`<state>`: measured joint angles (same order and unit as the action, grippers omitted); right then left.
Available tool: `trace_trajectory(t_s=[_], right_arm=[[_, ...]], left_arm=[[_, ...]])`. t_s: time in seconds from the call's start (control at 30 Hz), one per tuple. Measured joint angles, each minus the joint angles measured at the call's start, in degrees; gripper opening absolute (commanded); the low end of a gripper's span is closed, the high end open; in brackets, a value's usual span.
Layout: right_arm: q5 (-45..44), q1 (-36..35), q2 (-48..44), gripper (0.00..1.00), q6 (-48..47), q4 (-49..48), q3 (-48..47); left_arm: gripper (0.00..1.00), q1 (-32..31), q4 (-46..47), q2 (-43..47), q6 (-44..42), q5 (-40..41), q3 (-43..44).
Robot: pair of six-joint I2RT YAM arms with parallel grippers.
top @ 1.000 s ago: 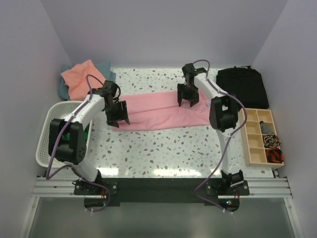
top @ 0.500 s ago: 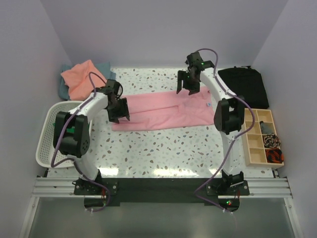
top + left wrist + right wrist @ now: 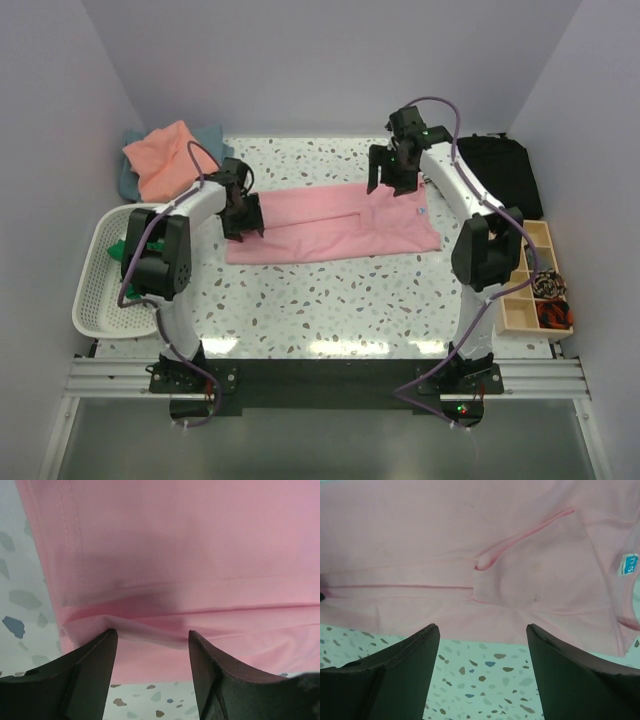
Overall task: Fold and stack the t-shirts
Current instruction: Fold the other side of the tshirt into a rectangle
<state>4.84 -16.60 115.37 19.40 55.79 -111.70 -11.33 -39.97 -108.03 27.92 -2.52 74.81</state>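
A light pink t-shirt [image 3: 335, 222] lies flat mid-table, folded lengthwise into a long band. My left gripper [image 3: 243, 214] hovers over its left end, open. In the left wrist view a raised fold of the pink t-shirt [image 3: 175, 555] lies just past the left gripper [image 3: 152, 636], not pinched. My right gripper [image 3: 392, 176] stands open above the shirt's far right edge. Its wrist view shows the pink t-shirt [image 3: 470, 555] with a tucked sleeve and the neck label [image 3: 629, 565], and nothing between the open right gripper [image 3: 482, 630]. A salmon-orange shirt [image 3: 160, 160] lies on a grey-blue one [image 3: 213, 136] at the back left.
A white basket [image 3: 98, 305] at the left edge holds a bright green shirt [image 3: 120, 248]. A black bag [image 3: 495, 175] sits at the back right. A wooden compartment tray [image 3: 525, 275] with small items lies along the right edge.
The right gripper has risen and drifted slightly back, still over the pink shirt, opening a little wider. The left gripper has shifted slightly toward the back along the shirt's left end.
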Motion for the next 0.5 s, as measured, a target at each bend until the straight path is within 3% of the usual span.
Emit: trace_trajectory(t_s=[0.27, 0.5], right_arm=[[-3.28, 0.66, -0.02, 0.76, 1.44, 1.20, 7.21], [-5.44, 5.40, -0.07, 0.77, 4.39, 0.96, 11.91]], left_arm=[[0.64, 1.11, 1.73, -6.19, -0.07, 0.52, 8.11], [0.67, 3.52, 0.52, -8.44, -0.76, 1.27, 17.64]])
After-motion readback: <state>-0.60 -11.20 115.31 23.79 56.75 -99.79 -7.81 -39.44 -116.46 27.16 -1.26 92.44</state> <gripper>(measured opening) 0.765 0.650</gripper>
